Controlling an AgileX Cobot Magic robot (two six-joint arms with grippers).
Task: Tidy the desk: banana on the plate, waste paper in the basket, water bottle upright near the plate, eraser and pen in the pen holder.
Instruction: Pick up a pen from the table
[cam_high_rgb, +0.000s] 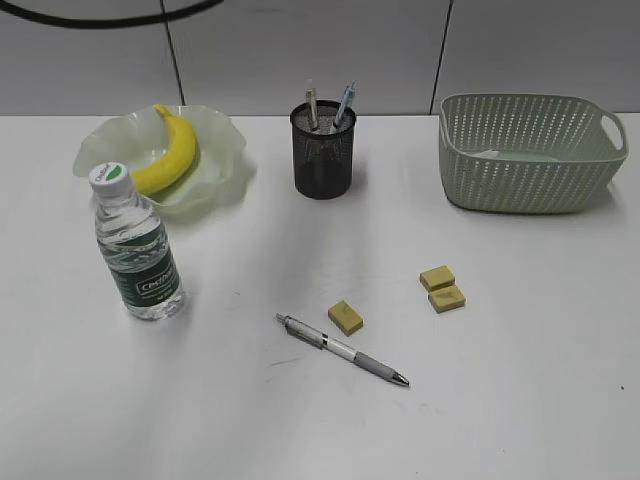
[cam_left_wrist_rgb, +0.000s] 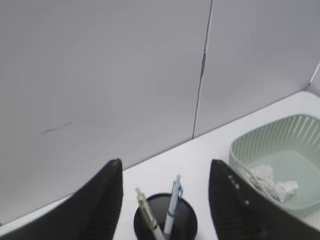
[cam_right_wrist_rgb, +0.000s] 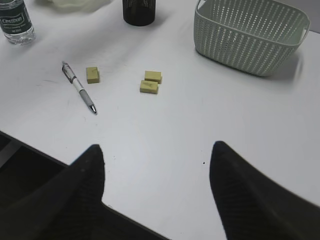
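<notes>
Desk (cam_high_rgb: 520, 400) smooth matt white; basket (cam_high_rgb: 530, 165) perforated plastic; pen holder (cam_high_rgb: 323, 155) black wire mesh; water bottle (cam_high_rgb: 138, 250) clear plastic.

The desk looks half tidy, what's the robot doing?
Nothing is being held right now. The left gripper hangs open above the pen holder, which has two pens in it. The right gripper is open too, over bare desk. The banana lies on the plate, the water bottle stands upright beside it, and waste paper is in the basket. One pen and three erasers wait on the desk.
</notes>
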